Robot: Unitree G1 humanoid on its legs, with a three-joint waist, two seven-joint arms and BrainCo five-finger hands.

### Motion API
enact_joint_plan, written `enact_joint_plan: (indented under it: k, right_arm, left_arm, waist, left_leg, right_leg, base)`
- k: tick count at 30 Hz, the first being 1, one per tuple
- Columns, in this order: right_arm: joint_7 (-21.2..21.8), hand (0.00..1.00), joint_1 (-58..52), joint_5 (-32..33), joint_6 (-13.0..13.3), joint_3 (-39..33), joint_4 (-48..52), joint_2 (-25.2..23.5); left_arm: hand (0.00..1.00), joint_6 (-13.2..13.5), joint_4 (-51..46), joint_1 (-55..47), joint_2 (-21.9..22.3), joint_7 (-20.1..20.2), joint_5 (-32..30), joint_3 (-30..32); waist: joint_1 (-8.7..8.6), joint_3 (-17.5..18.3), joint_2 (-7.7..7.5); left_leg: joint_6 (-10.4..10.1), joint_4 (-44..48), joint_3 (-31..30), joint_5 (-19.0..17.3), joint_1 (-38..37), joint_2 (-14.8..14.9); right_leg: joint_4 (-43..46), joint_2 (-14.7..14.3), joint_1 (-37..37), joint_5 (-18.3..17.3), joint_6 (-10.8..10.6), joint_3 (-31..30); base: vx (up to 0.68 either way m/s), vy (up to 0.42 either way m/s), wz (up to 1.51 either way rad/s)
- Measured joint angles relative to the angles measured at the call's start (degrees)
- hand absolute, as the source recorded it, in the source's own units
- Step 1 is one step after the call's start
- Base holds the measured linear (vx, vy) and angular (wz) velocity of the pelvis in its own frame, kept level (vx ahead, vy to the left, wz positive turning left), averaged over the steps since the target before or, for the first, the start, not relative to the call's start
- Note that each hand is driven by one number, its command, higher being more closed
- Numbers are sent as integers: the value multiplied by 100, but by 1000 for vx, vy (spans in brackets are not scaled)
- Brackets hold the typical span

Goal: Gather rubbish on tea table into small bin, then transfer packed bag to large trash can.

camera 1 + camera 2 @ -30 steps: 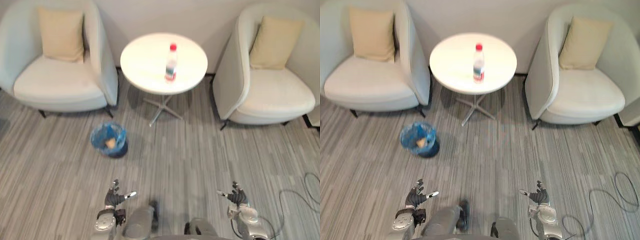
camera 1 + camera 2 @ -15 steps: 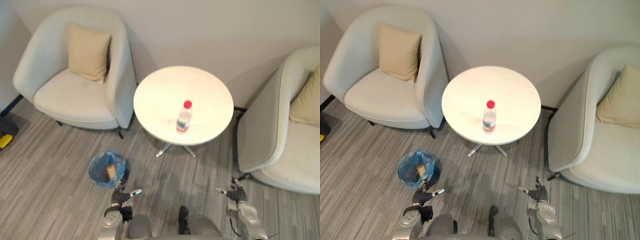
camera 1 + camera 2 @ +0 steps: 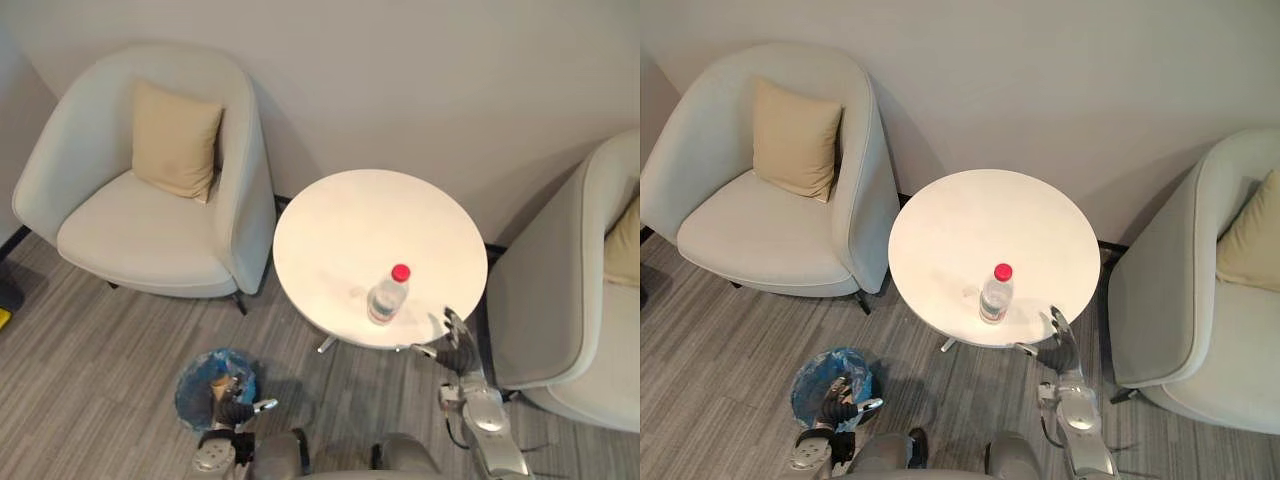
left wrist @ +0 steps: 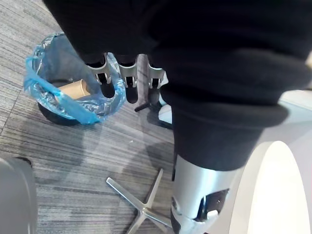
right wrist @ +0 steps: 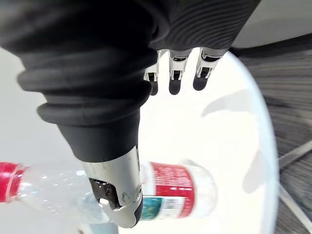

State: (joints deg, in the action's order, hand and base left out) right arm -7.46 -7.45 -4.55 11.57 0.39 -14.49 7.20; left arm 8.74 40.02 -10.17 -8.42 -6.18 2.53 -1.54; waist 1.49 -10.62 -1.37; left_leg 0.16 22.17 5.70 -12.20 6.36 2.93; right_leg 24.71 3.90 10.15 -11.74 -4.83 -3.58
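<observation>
The 1 plastic bottle [image 3: 386, 297], clear with a red cap and a red-and-green label, stands upright on the 1 round white tea table [image 3: 365, 220], on the near part of the top and towards the robot's right. Nothing else lies on the table top.

The right hand [image 3: 458, 352] hangs at the table's near-right rim, just beside the bottle and apart from it. In the right wrist view its fingers [image 5: 174, 78] are straight and spread over the white top, and the thumb [image 5: 119, 197] stands apart from them, in front of the bottle's label. The hand holds nothing.

The 1 small bin [image 3: 198, 378] stands on the floor to the left of the table's foot, well below the bottle's level. It is lined with 1 blue bag [image 4: 73, 109], whose rim folds out over the edge. Inside lies 1 brown paper cup [image 4: 73, 89], tilted on its side.

The left hand [image 3: 232, 412] hovers low, right by the bin's near edge. Its fingers [image 4: 118, 83] are relaxed and a little bent, the thumb sticks out sideways, and it grips nothing.

The table's metal star foot [image 4: 144, 202] rests on grey striped carpet [image 3: 80, 350].

2 pale armchairs flank the table: 1 on the left [image 3: 140, 235] and 1 on the right [image 3: 560, 290]. Each carries 1 beige cushion, so 2 in all, the left one [image 3: 176, 140] upright against the backrest, the right one [image 3: 625, 245] cut off by the view's edge. A plain wall [image 3: 400, 80] stands behind.
</observation>
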Motion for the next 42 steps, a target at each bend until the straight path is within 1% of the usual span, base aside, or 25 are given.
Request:
enact_joint_plan:
  k: [1,2,3,5,7,9,10,15,16,17,18,21,22,25,29,31,32,34,35,36,38,39,40,41,42]
  right_arm:
    - [4,0,16,-44,44,15,21,29]
    - [25,0,91,-89,57,42,5,116]
    - [31,0,153,-167,67,91,7,185]
    - [48,0,216,-312,68,232,3,316]
    - [112,0,193,-422,68,274,-24,325]
    - [109,0,208,-485,67,284,-89,329]
    - [91,100,269,-506,67,296,-171,324]
    - [-16,100,745,-497,53,426,-803,294]
    - [-18,100,858,-485,48,470,-946,286]
    - [-42,100,988,-457,45,491,-1109,262]
    - [-145,100,1090,-431,30,471,-1243,238]
    - [-237,100,1282,-297,-7,472,-1426,221]
    - [-247,100,1338,-253,-69,477,-1497,216]
    - [-245,100,1354,-207,-138,505,-1640,204]
    - [-250,100,1349,-204,-156,503,-1621,207]
    - [-254,100,1287,-207,-159,504,-1438,213]
    - [-267,100,1112,-208,-165,519,-1043,208]
    - [-267,100,847,-208,-125,539,-474,204]
    - [-275,100,671,-208,-88,615,-73,222]
    - [-273,100,627,-210,-74,656,51,227]
    - [-241,100,524,-227,56,849,445,260]
    - [-239,100,539,-238,80,917,466,261]
    - [-230,100,577,-279,118,1035,484,261]
    - [-229,100,557,-283,129,1210,498,243]
    - [-228,100,549,-288,130,1340,542,231]
  left_arm:
    - [0,35,40,15,-34,4,-9,5]
    - [0,69,75,-7,45,18,-61,31]
    - [0,71,110,-42,117,47,-102,57]
    - [0,77,113,-112,187,112,-112,60]
    - [0,77,173,-127,193,122,-158,60]
    - [0,78,243,-127,216,125,-230,56]
    - [0,79,305,-129,234,125,-257,55]
    - [0,128,397,-149,235,127,-325,50]
    - [0,137,397,-149,231,129,-325,48]
    - [0,178,395,-148,235,129,-325,46]
    - [0,179,401,-156,232,129,-325,48]
    - [0,180,454,-170,174,130,-324,51]
    - [0,178,492,-189,154,130,-325,48]
    - [0,168,556,-284,122,131,-327,53]
    - [0,164,555,-390,109,132,-333,53]
    - [0,164,551,-385,107,132,-346,52]
    - [0,164,546,-375,107,132,-347,53]
    - [0,164,543,-339,104,125,-347,54]
    - [0,164,533,-271,104,123,-347,43]
    - [0,161,535,-237,104,120,-347,41]
    - [0,162,495,-91,112,104,-344,-84]
    - [0,164,467,-87,115,98,-341,-100]
    - [0,165,400,-105,125,83,-339,-131]
    - [0,167,366,-113,178,77,-332,-129]
    - [0,172,346,-99,234,76,-326,-131]
  waist:
    - [1,8,-63]
    - [-7,19,91]
    - [33,37,188]
    - [95,80,293]
    - [83,84,298]
    - [86,90,295]
    - [90,94,293]
    - [135,123,297]
    - [159,125,292]
    - [227,126,296]
    - [252,136,314]
    - [268,140,311]
    - [263,137,318]
    - [266,135,314]
    - [261,135,314]
    - [258,135,314]
    - [251,137,317]
    - [236,139,319]
    - [235,139,318]
    - [239,139,316]
    - [256,146,305]
    - [271,148,298]
    - [268,164,305]
    - [258,195,300]
    - [250,198,277]
  left_leg:
    - [-41,20,-65,-30,-4,-47]
    - [-81,-15,-174,-36,-12,38]
    - [-88,-93,-175,-38,-5,101]
    - [-212,-347,-257,45,-35,120]
    - [-285,-557,-363,118,-124,152]
    - [-294,-706,-417,177,-239,151]
    - [-292,-849,-457,249,-326,124]
    - [-257,-1206,-657,488,-402,70]
    - [-256,-1240,-696,530,-409,39]
    - [-245,-1279,-731,583,-411,-2]
    - [-238,-1355,-784,648,-421,-14]
    - [-235,-1548,-946,824,-399,-74]
    - [-232,-1669,-1010,941,-396,-105]
    - [-232,-1867,-1104,1094,-416,-133]
    - [-270,-2109,-1286,1282,-419,-191]
    - [-289,-2173,-1378,1338,-411,-202]
    - [-316,-2175,-1514,1358,-364,-222]
    - [-300,-2165,-1777,1440,-276,-281]
    - [-304,-2164,-2032,1524,-178,-307]
    - [-306,-2165,-2136,1572,-144,-317]
    - [-343,-2227,-2393,1762,1,-418]
    - [-330,-2235,-2369,1788,20,-431]
    - [-163,-2280,-2050,1699,139,-487]
    - [105,-2382,-1283,1556,147,-319]
    - [276,-2380,-648,1470,177,-204]
  right_leg:
    - [-142,30,-14,142,54,-4]
    - [-286,-24,-100,196,111,50]
    - [-441,-86,-134,246,135,48]
    - [-741,-165,-241,382,173,98]
    - [-1030,-202,-416,472,206,202]
    - [-1195,-201,-570,517,229,282]
    - [-1336,-177,-690,554,240,347]
    - [-1728,-103,-891,762,211,539]
    - [-1763,-84,-921,767,210,572]
    - [-1814,-68,-957,777,202,628]
    - [-1867,-59,-985,839,206,687]
    - [-1966,-14,-991,915,198,834]
    - [-1998,17,-979,937,185,874]
    - [-2015,45,-968,970,153,967]
    - [-2105,60,-973,1028,121,1100]
    - [-2101,74,-977,1019,110,1191]
    - [-2081,90,-983,992,87,1321]
    - [-2043,125,-1001,942,105,1581]
    - [-1895,179,-970,837,103,1822]
    - [-1808,212,-949,784,121,1940]
    - [-1358,371,-838,482,133,2397]
    - [-1279,428,-823,436,145,2454]
    - [-1176,502,-838,328,121,2656]
    - [-1195,531,-936,307,105,2913]
    - [-1217,613,-1003,311,106,3122]
  base:
    - [192,-135,44]
    - [177,-128,17]
    - [142,-94,2]
    - [110,-63,-1]
    - [100,-65,18]
    - [82,-50,22]
    - [53,-14,23]
    - [21,-11,25]
    - [-31,10,24]
    - [-52,-5,29]
    - [-50,-16,27]
    - [-89,-6,31]
    - [-76,-4,23]
    - [-97,1,22]
    - [-95,9,20]
    - [-56,-7,31]
    - [-26,-10,35]
    - [-12,-22,76]
    - [3,-34,97]
    - [6,-47,111]
    - [-4,-50,109]
    - [-48,-14,91]
    - [-78,-2,92]
    - [-55,1,118]
    - [-11,1,103]
